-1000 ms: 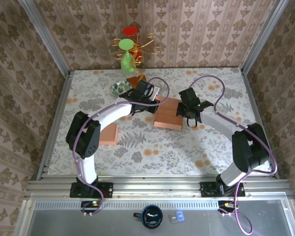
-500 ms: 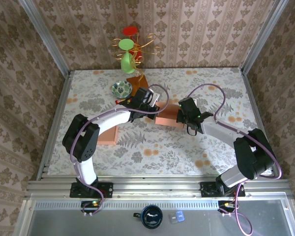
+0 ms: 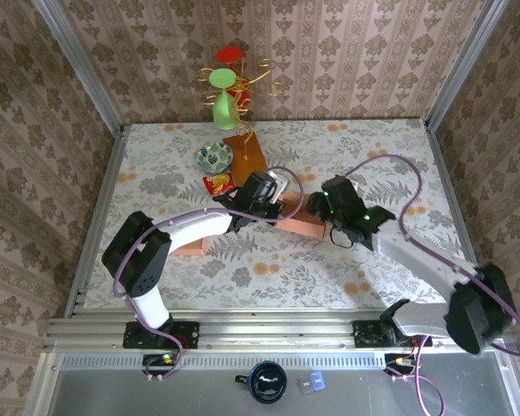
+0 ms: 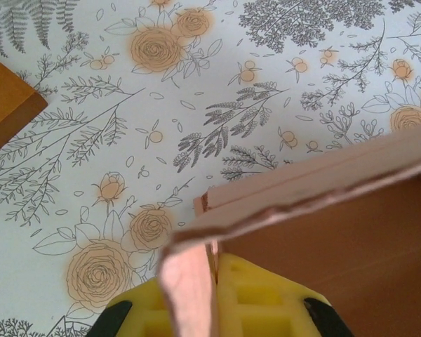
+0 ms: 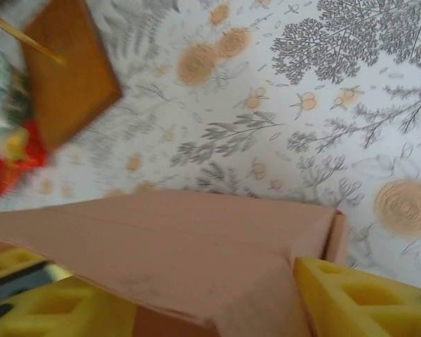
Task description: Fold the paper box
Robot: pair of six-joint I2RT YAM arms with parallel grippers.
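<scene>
While the left gripper (image 4: pixel 215 300) stays out of it by merely pinching one flap of the paper box (image 3: pixel 300 224) mid-way across the table (image 3: pixel 269 270), seemingly anchoring it, the right gripper (image 5: pixel 217 309) straddles the opposite wall, fingers apart

The paper box (image 3: pixel 298 223) lies on the table (image 3: pixel 243 270) — bowl (image 3: pixel 214 156) behind (leftward).

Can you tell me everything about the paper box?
The paper box is thin pinkish-brown card, partly folded, with flaps standing up. It is near the middle of the flowery table, between the two arms. The left end effector pinches one flap between its yellow pads; the right end effector's open pads sit either side of another panel.
</scene>
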